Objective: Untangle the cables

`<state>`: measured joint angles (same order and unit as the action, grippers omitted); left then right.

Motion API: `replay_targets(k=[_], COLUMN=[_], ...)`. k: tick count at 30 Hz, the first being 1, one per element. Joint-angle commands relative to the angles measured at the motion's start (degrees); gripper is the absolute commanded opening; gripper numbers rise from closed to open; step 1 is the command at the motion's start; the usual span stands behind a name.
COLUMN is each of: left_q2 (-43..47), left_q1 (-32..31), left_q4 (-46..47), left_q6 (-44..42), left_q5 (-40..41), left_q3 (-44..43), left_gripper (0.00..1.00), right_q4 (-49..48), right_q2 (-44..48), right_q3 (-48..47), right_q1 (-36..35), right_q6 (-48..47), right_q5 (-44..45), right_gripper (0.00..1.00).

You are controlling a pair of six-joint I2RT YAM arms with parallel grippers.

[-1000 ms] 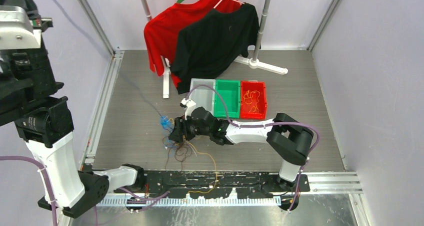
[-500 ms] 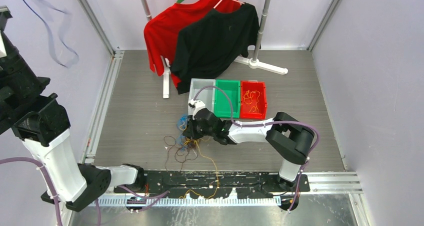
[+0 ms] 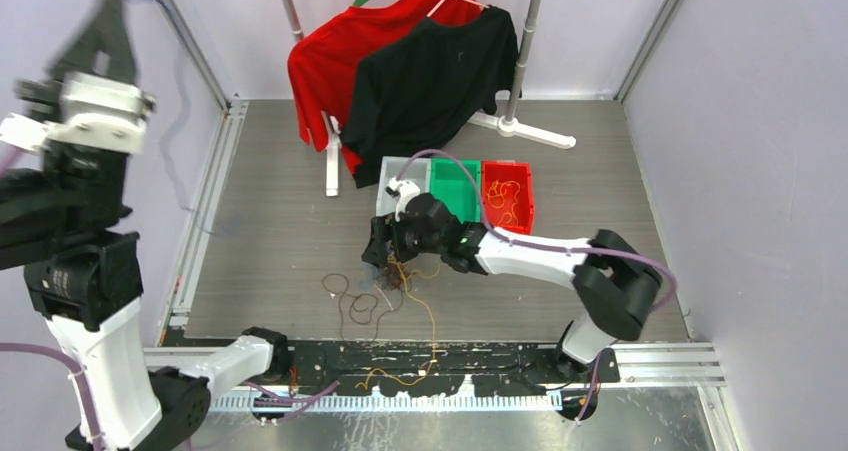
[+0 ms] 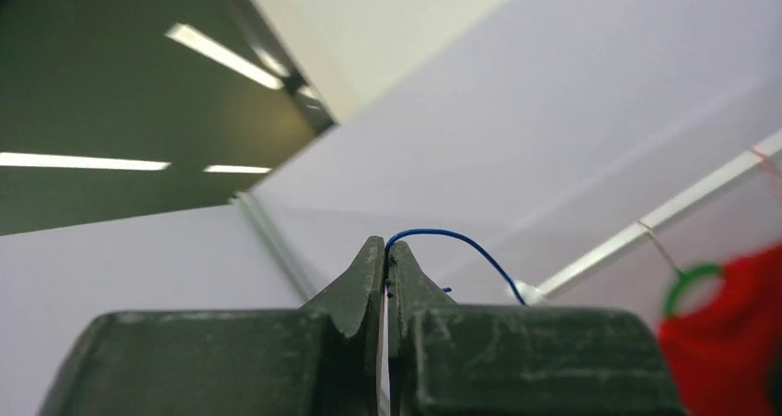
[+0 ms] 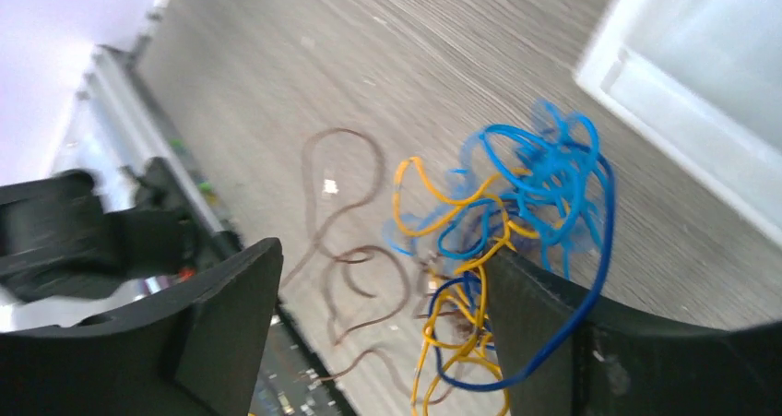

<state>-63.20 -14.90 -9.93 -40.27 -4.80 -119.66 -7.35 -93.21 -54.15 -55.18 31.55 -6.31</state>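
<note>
a: seen from above, where are the cables [image 3: 395,276]?
b: bunched near the middle of the table [image 3: 280,171], right under the right gripper [image 3: 384,250]. a brown cable [image 5: 341,132] loops on the surface at its 7 o'clock, and a yellow cable [image 3: 432,326] trails toward 6 o'clock.
a: is that gripper gripping?
b: no, its jaws stand wide apart. the blue-and-yellow bunch shows between them, with one blue loop draped over a finger [image 5: 553,342].
a: and the left gripper [image 4: 385,250]?
b: raised high at 9 o'clock, fingertips pressed together on a blue cable [image 4: 461,243] that arcs off toward 3 o'clock in its own camera.
</note>
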Motion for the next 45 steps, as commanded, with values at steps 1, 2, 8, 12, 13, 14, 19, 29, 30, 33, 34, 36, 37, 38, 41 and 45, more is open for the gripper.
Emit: replay_targets(k=[1,2,8,12,13,14,19,29,30,33,34,36,37,38,41,45], left_q2=[6.59,8.35,11.29,10.23,9.81,9.32,7.77,5.37,4.98,3.76,3.35,2.45,2.06,1.55,0.43,-1.11], left_q1=[0.01,-0.03,-0.01,0.01,0.02,0.01,-0.01,-0.04,-0.05,0.01,0.00,0.02,0.01,-0.04,-0.03,-0.30], left_q4=[-12.28,-12.53,-14.54,-13.51,-13.21,-12.95,-8.36,-2.90,-2.87,-2.82,-2.70,-2.71,-2.72,-2.72,-2.77,-2.98], left_q6=[7.28,8.54,19.10,25.15,26.12,26.43,22.93,23.73,23.87,24.37,24.86,26.12,27.00,27.87,30.56,34.00], left_q5=[-14.44,-15.62,-21.08,-23.85,-24.04,-24.19,-18.41,-13.36,-13.34,-13.13,-12.91,-12.91,-13.00,-13.18,-14.72,-19.50], left_q3=[12.54,16.58,26.20,28.60,28.63,28.46,26.76,24.14,23.79,23.00,22.75,22.25,22.09,21.88,21.58,21.24], left_gripper=[0.00,0.00,0.00,0.00,0.00,0.00,0.00,0.00,0.00,0.00,0.00,0.00,0.00,0.00,0.00,0.00], right_q4=[3.23,4.40,3.23,3.11,3.99,4.46,2.09,-1.39,-1.50,-1.65,-1.63,-1.41,-1.39,-1.35,-0.73,-1.60], right_q2=[11.45,12.82,17.74,16.83,16.35,16.08,17.27,17.73,17.79,17.69,17.00,15.24,14.07,12.93,9.29,6.38], right_q3=[-6.80,-7.63,-10.68,-13.92,-14.51,-14.47,-8.99,0.09,0.36,-0.05,-0.80,-3.29,-4.76,-6.44,-10.93,-13.26], right_q1=[-0.34,-0.30,-0.23,-0.28,-0.21,-0.23,-0.23,-0.23,-0.24,-0.22,-0.19,0.22,0.60,0.91,1.45,2.51], right_q6=[-6.43,-7.12,-8.08,-8.20,-8.25,-8.15,-5.25,-1.82,-1.71,-2.03,-2.51,-3.05,-3.07,-3.12,-2.95,-0.97], right_q5=[-6.09,-6.17,-6.71,-6.48,-6.44,-6.63,-6.06,-2.38,-1.75,-0.38,-0.16,0.03,-0.40,-1.10,-3.23,-4.69], right_gripper=[0.86,0.89,0.92,0.91,0.90,0.89,0.86,0.89,0.89,0.89,0.88,0.87,0.86,0.85,0.80,0.75])
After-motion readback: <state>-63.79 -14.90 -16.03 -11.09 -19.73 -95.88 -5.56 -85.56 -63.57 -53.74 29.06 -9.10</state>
